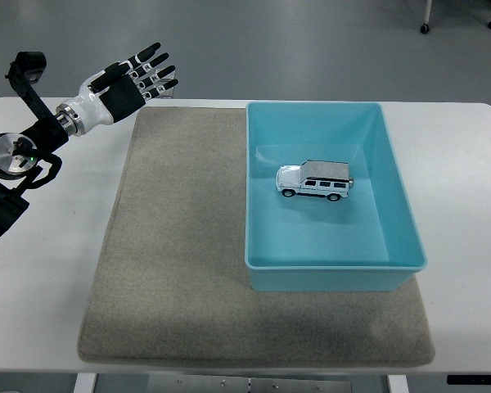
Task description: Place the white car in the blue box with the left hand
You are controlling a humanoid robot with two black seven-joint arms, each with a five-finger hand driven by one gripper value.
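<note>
The white toy car (pixel 314 180) stands on its wheels inside the blue box (pixel 393 205), near the box's middle. The box sits on the right part of a grey mat (pixel 180 246). My left hand (pixel 135 78) is raised over the table's far left corner, well to the left of the box. Its fingers are spread and hold nothing. The right arm is out of view.
The grey mat covers most of the white table (pixel 41 270). The left arm (pixel 16 155) comes in from the left edge over the table's left side. Grey floor shows beyond the table's far edge.
</note>
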